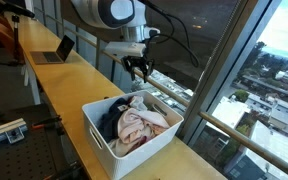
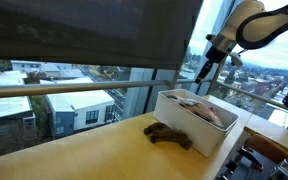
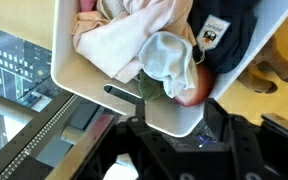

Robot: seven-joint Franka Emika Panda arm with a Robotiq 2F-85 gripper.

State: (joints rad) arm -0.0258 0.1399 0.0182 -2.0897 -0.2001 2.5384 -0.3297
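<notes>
Centre frame, a white bin on a wooden table holds heaped clothes. The fingers hover above its far rim, parted and empty. The clothes look soft and light, and are best pinched at a raised fold.

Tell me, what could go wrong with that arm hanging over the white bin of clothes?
1. The gripper hangs over the window-side rim of the white bin. Lowered straight down, it might strike plastic rather than cloth.
2. The pink garment is below the rim, so a sideways tug on the pile could drag it against the bin wall.
</notes>
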